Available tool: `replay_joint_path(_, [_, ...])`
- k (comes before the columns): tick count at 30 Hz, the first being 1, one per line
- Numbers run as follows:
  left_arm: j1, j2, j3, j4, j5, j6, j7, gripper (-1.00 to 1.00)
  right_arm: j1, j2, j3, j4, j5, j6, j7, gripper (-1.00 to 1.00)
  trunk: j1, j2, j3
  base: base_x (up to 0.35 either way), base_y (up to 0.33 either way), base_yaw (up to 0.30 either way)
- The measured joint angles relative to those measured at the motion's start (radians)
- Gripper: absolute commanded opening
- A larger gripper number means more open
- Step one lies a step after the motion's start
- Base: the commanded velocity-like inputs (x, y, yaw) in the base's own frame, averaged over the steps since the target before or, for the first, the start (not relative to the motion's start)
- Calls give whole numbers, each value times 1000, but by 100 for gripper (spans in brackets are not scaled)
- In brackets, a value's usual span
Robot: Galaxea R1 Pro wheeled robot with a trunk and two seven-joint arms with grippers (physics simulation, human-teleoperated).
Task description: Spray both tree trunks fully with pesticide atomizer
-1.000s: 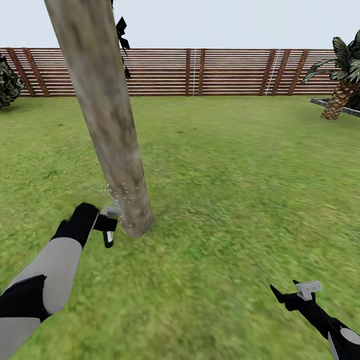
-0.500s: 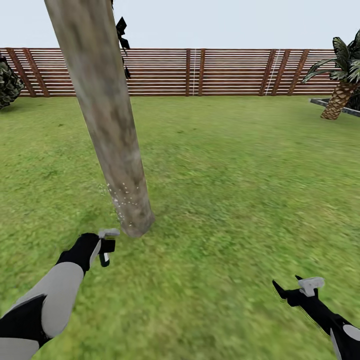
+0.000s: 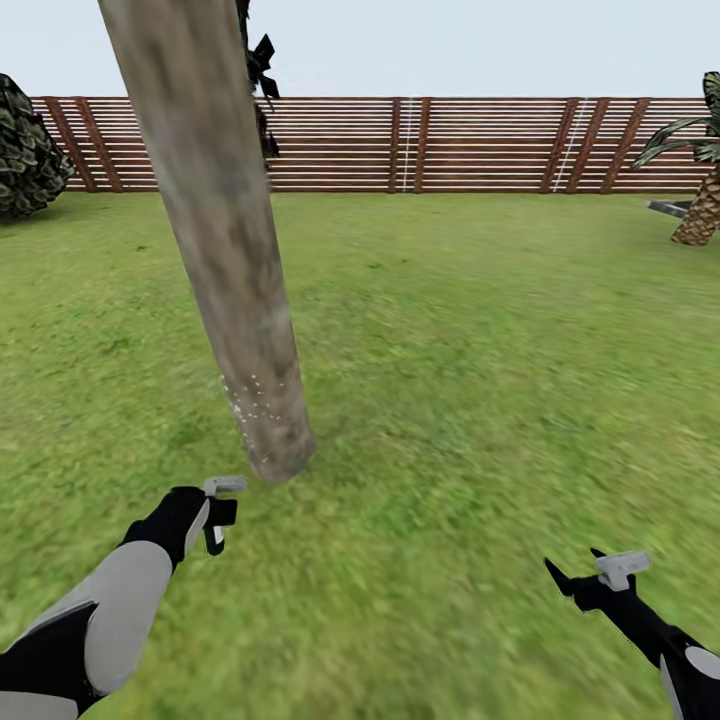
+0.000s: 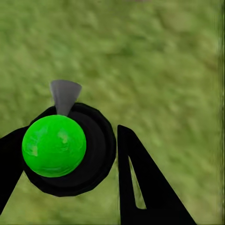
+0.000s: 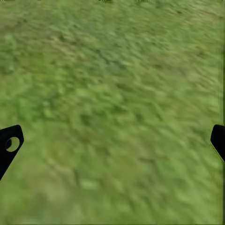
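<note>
Green lawn (image 3: pixel 470 330) runs back to a brown slatted fence (image 3: pixel 480 145), and one thick mottled tree trunk (image 3: pixel 225 250) stands as the landmark. Just in front of its base, the left gripper (image 3: pixel 217 515) is clamped around the pesticide atomizer (image 3: pixel 214 535); the left wrist view shows its dark round body (image 4: pixel 70 150) between the black fingers (image 4: pixel 140 187), with a bright green dome and a small grey nozzle. Pale specks dot only the lowest part of the trunk, so by my reading the pick-up is done and spraying has begun, but most of this trunk looks bare. A second tree remains to be treated. Well to the trunk's right, the right gripper (image 3: pixel 590 580) hangs spread apart over grass, holding nothing.
</note>
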Motion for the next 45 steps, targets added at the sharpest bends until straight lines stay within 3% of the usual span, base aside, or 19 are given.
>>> replay_joint_path(12, [0,-6,0,-2,-1,6,0,-100,0,4,2,4,0,0,-1,100,0,0,0,26,-269,6])
replay_joint_path(45, [0,1,5,-15,-4,10,1,-100,0,4,2,4,-1,0,-1,100,0,0,-4,55,-301,198])
